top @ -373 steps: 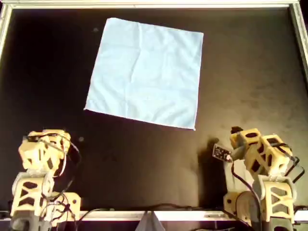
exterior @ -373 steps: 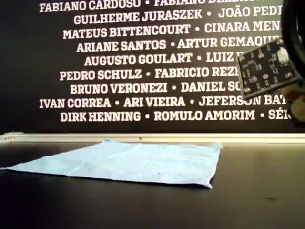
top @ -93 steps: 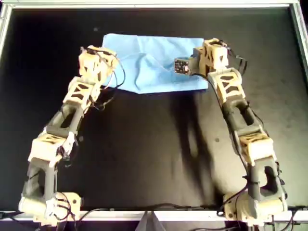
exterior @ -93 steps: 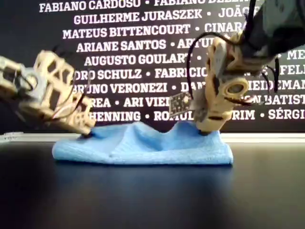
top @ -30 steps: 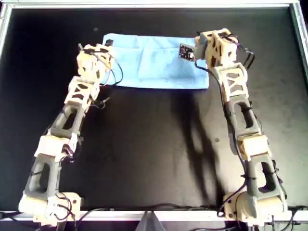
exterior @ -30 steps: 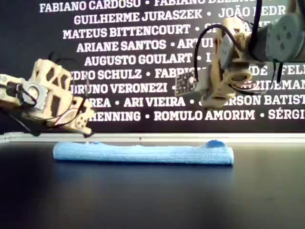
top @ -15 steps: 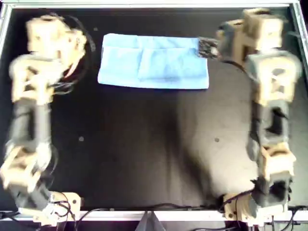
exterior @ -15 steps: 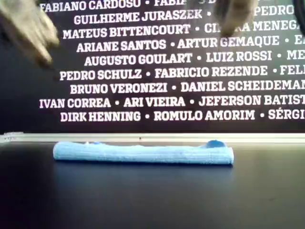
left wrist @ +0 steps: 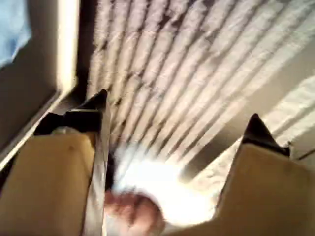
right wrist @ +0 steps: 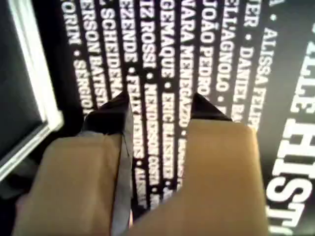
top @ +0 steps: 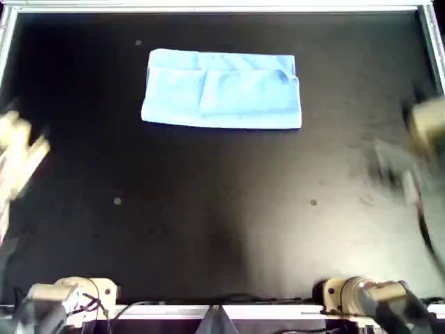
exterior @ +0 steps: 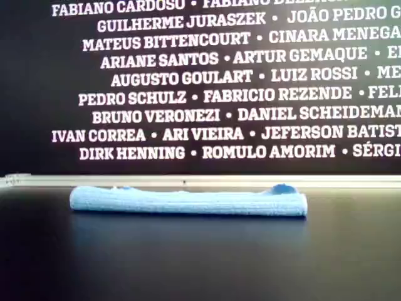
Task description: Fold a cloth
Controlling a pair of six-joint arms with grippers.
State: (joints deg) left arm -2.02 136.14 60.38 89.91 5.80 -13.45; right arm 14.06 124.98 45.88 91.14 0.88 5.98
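Observation:
The cloth [top: 222, 90] lies folded into a flat light-blue rectangle at the far middle of the black table in the overhead view. In the exterior view the cloth [exterior: 188, 200] is a low band with one small raised corner. Nothing touches it. One blurred tan arm [top: 17, 160] is at the overhead view's left edge and another arm [top: 424, 136] at its right edge, both well away from the cloth. In the wrist views, my left gripper [left wrist: 177, 105] is open and empty, and my right gripper [right wrist: 161, 98] is open and empty.
A pale metal rail [top: 222, 7] frames the black table. Two arm bases [top: 73, 296] [top: 361, 296] sit at the overhead view's near edge. A dark wall with white names [exterior: 213, 81] stands behind the table.
Both arms have swung back from the cloth's far corners toward the overhead view's sides and left the exterior view. The folded cloth has not moved.

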